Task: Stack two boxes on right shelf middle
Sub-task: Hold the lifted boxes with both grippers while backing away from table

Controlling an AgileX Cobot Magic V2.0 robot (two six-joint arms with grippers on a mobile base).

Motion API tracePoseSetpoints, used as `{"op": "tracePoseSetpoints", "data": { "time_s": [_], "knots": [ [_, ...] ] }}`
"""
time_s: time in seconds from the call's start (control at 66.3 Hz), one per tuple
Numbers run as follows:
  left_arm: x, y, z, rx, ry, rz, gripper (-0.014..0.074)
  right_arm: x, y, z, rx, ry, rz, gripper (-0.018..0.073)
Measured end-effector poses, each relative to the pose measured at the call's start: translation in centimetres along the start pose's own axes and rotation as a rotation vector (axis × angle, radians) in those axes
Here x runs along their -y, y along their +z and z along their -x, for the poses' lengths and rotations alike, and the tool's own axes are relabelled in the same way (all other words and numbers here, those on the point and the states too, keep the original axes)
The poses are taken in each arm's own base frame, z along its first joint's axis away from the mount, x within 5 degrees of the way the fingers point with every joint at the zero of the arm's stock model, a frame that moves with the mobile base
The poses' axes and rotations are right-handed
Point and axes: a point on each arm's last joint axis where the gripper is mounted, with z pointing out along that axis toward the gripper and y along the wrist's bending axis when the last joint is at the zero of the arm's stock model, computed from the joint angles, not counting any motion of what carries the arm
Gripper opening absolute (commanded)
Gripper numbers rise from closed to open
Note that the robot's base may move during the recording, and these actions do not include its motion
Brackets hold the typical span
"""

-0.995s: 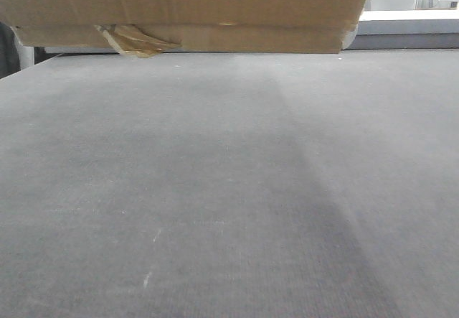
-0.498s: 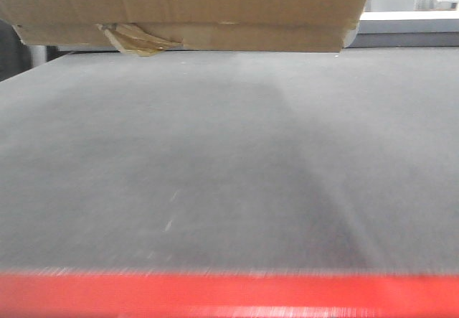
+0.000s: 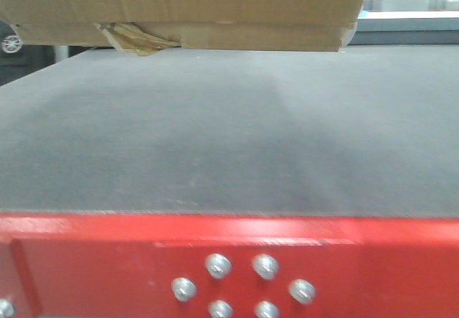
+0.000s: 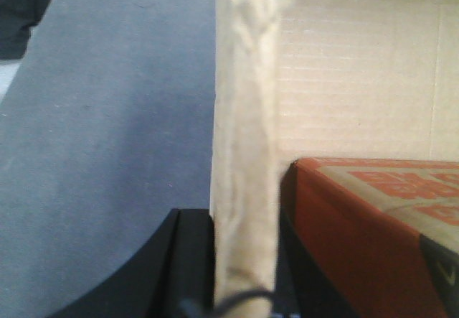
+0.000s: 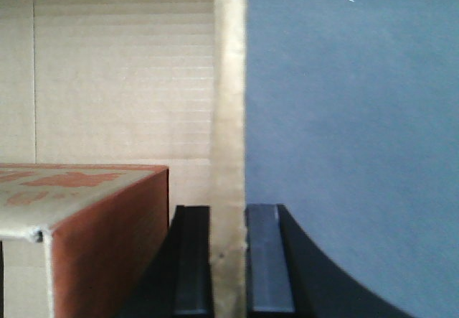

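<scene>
A brown cardboard box [image 3: 215, 2] with a wad of yellowish tape [image 3: 136, 39] at its seam hangs across the top of the front view, above the shelf's grey board [image 3: 229, 138]. The shelf's glossy front rail [image 3: 373, 260] looks red and bears round screw heads [image 3: 217, 264]. My left gripper [image 4: 244, 225] is shut on the box's left wall [image 4: 244, 103]. My right gripper [image 5: 228, 217] is shut on its right wall [image 5: 229, 81]. An orange-red box [image 4: 358, 217] lies inside it and also shows in the right wrist view [image 5: 79, 217].
The grey board stretches wide under the held box. A pale ledge [image 3: 409, 20] shows at the far right behind it. A dark area with a small wheel-like shape [image 3: 11, 43] lies past the board's left edge.
The red rail with its screw heads has come up into the front view from the bottom edge. The held box keeps the same place at the top.
</scene>
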Motion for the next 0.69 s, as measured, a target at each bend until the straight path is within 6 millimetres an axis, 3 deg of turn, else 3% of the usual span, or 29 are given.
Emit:
{"op": "tracePoseSetpoints", "data": {
  "time_s": [0.694],
  "knots": [
    [0.0,0.0,0.0,0.0,0.0,0.0,-0.0111,-0.01,0.0,0.01,0.001,0.0,0.001,-0.0152]
  ]
}}
